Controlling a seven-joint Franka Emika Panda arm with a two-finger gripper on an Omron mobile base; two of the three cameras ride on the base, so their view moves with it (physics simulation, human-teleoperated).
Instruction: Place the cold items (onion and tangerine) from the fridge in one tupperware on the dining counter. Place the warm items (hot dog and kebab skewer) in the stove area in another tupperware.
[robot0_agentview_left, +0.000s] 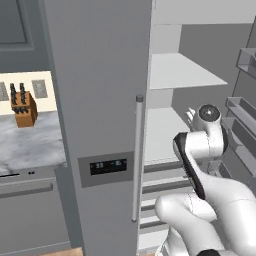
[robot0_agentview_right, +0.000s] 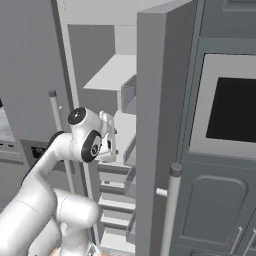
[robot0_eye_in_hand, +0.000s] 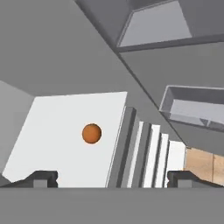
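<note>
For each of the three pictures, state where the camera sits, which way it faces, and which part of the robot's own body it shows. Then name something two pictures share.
Left base view: behind the arm on its left, facing the open fridge; a knife block stands far left.
Right base view: behind the arm on its right, facing the fridge door edge-on beside a wall oven.
Hand view: on the hand, looking down at a white shelf holding the tangerine; open fingers at the bottom.
Shared: both base views show the arm and fridge shelves.
</note>
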